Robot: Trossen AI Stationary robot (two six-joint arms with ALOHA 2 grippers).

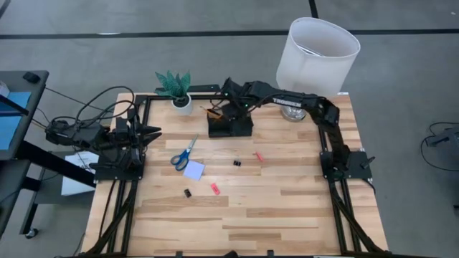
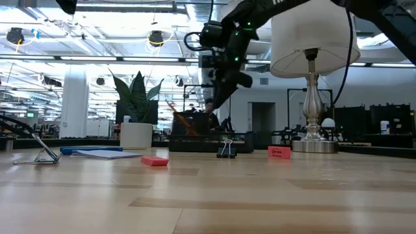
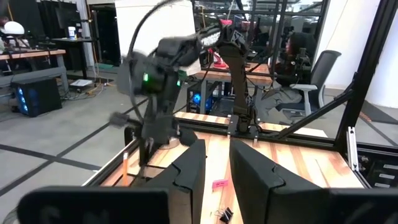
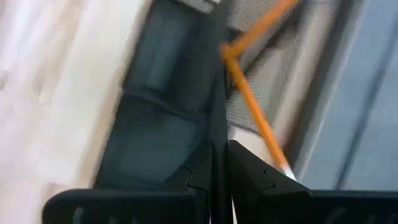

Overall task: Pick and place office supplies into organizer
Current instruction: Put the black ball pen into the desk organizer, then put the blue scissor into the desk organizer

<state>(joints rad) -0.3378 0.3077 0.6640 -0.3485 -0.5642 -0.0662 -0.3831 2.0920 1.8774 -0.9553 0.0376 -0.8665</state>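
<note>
The black organizer (image 1: 240, 127) stands at the table's far middle, with two orange pens (image 4: 252, 106) leaning in its mesh cup. My right gripper (image 4: 219, 144) hangs just above it, shut on a thin black pen (image 4: 219, 87). Blue-handled scissors (image 1: 184, 153), a pale note pad (image 1: 193, 170), two black clips (image 1: 236, 163) and two pink-red pieces (image 1: 215, 188) lie flat on the wood. My left gripper (image 3: 216, 146) waits at the table's left edge, level, with a narrow gap between its fingers and nothing in it. My right gripper pinches the black pen's upper end (image 4: 217, 134) between its two fingers. The fingers come steeply down from above, and the pen runs on past them in their own line. Its lower end points into the organizer (image 4: 155, 124); I cannot tell whether it touches.
A white pot with a green plant (image 1: 176, 86) stands left of the organizer. A lamp with a white shade (image 1: 315, 50) stands to its right at the far edge. Bare wood lies toward the near edge (image 1: 272, 215).
</note>
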